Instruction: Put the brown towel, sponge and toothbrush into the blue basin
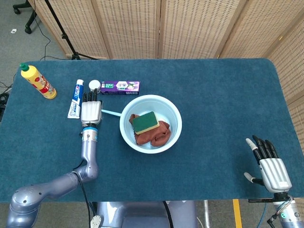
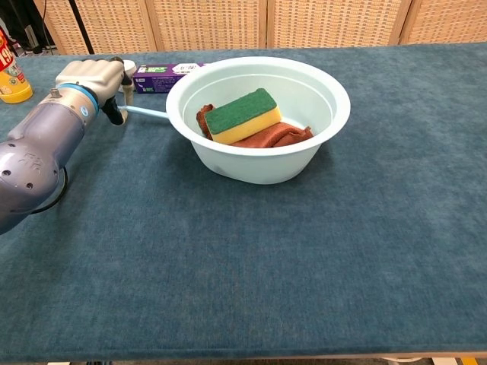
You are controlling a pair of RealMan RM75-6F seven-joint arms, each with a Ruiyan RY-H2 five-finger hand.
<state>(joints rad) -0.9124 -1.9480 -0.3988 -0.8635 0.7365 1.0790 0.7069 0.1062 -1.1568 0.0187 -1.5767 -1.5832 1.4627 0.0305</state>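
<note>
The light blue basin (image 1: 172, 110) (image 2: 262, 163) stands mid-table. Inside it the brown towel (image 1: 156, 135) (image 2: 278, 136) lies crumpled, with the green and yellow sponge (image 1: 145, 122) (image 2: 242, 114) on top. My left hand (image 1: 90, 112) (image 2: 90, 77) is just left of the basin and pinches the handle of the light blue toothbrush (image 1: 110, 113) (image 2: 147, 112), whose far end reaches the basin's left rim. The brush head is hard to make out. My right hand (image 1: 269, 166) hovers over the table's near right corner, fingers apart and holding nothing, seen only in the head view.
A yellow bottle (image 1: 39, 81) (image 2: 9, 76) stands at the far left. A toothpaste tube (image 1: 76, 98), a small white jar (image 1: 95, 85) and a purple box (image 1: 119, 86) (image 2: 163, 72) lie just beyond my left hand. Wicker screens stand behind the table.
</note>
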